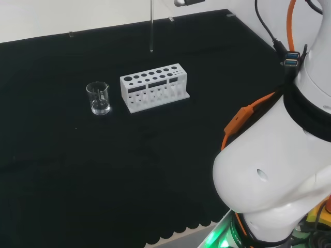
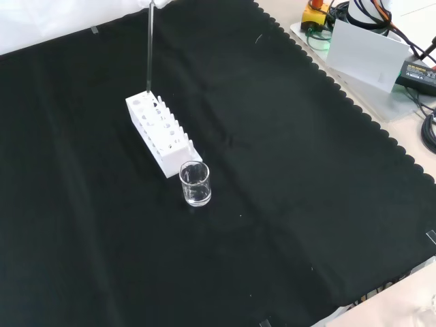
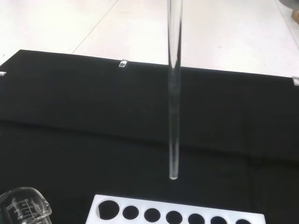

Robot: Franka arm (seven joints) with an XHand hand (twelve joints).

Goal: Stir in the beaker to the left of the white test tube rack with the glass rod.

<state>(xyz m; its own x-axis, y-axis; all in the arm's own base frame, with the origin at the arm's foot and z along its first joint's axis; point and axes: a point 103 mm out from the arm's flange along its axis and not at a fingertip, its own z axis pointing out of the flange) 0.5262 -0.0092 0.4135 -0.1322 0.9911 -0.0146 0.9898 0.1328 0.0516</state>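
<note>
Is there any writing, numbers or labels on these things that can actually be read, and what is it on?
None can be read.
beaker: faint printed scale marks on the glass, too small and blurred to read.
white test tube rack: plain, no print seen.
glass rod: plain, no marks.
black box by the cloth's edge in the front view: a light label, too small to read.

glass rod [image 1: 151, 26] top cut off

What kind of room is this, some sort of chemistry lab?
Probably a robot test bench dressed up as a chemistry lab: a glass beaker, a white test tube rack and a glass rod over a black cloth, with the white arm alongside.
</note>
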